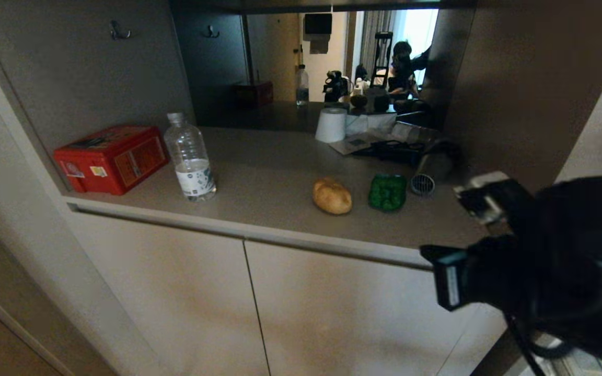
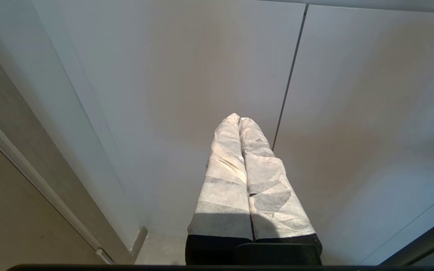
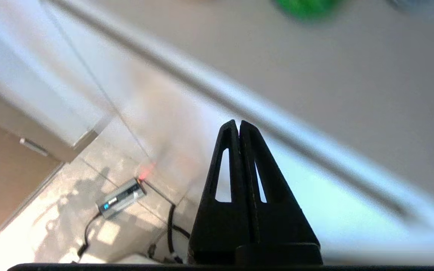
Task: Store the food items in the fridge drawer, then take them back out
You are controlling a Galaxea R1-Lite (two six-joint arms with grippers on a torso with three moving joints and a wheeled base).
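Observation:
Two food items lie on the grey-brown counter (image 1: 269, 177). One is a tan potato (image 1: 332, 196); the other, a green pepper (image 1: 388, 192), sits just right of it and shows as a green blur (image 3: 307, 6) in the right wrist view. My right arm (image 1: 541, 261) hangs in front of the counter's right end, below and right of the pepper. Its gripper (image 3: 239, 122) is shut and empty, the black fingers pressed together and aimed at the counter's front edge. My left gripper (image 2: 239, 117) is shut and empty too, with white-wrapped fingers facing the cabinet doors. The fridge drawer is out of view.
A clear water bottle (image 1: 191, 156) and a red tin box (image 1: 110, 156) stand on the counter's left. A white roll (image 1: 331, 125), papers and a dark dryer-like device (image 1: 429, 172) sit at the back right by a mirror. Beige cabinet doors (image 1: 175, 292) close below. A small device with a cable (image 3: 121, 197) lies on the floor.

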